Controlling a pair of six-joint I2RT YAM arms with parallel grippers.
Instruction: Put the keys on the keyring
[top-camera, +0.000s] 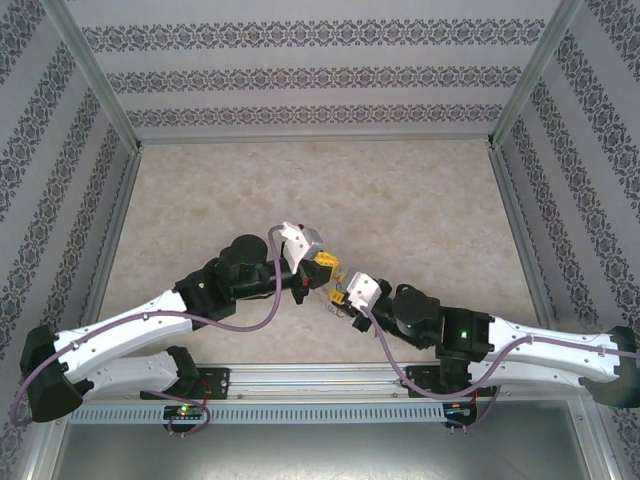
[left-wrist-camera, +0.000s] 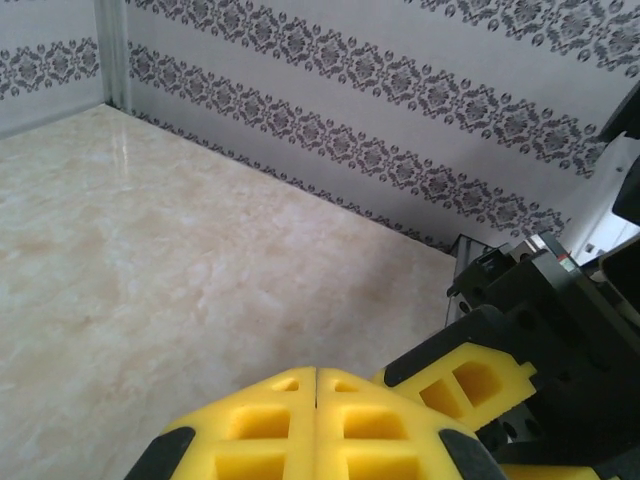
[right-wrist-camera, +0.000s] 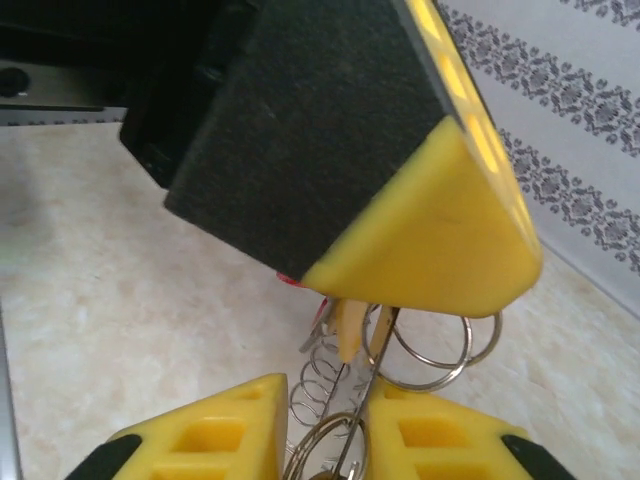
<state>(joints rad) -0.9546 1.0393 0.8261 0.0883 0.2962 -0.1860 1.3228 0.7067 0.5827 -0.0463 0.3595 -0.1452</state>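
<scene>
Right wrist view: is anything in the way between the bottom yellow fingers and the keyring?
Nothing visible blocks it. The wire loops of the keyring hang just above the right gripper, one loop down between its fingers. The left gripper holds them from above.

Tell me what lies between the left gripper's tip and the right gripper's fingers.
The keyring's wire loops hang there, with a pale yellow piece among them, in the right wrist view.

I see the left gripper (top-camera: 322, 264), yellow foam fingers on a black-and-white arm, tip to tip with the right gripper (top-camera: 344, 291) over the beige marbled table (top-camera: 200, 190). Just below their tips sits a small silvery tangle, probably the grey metal keyring (top-camera: 334, 299); it's too small to resolve.
</scene>
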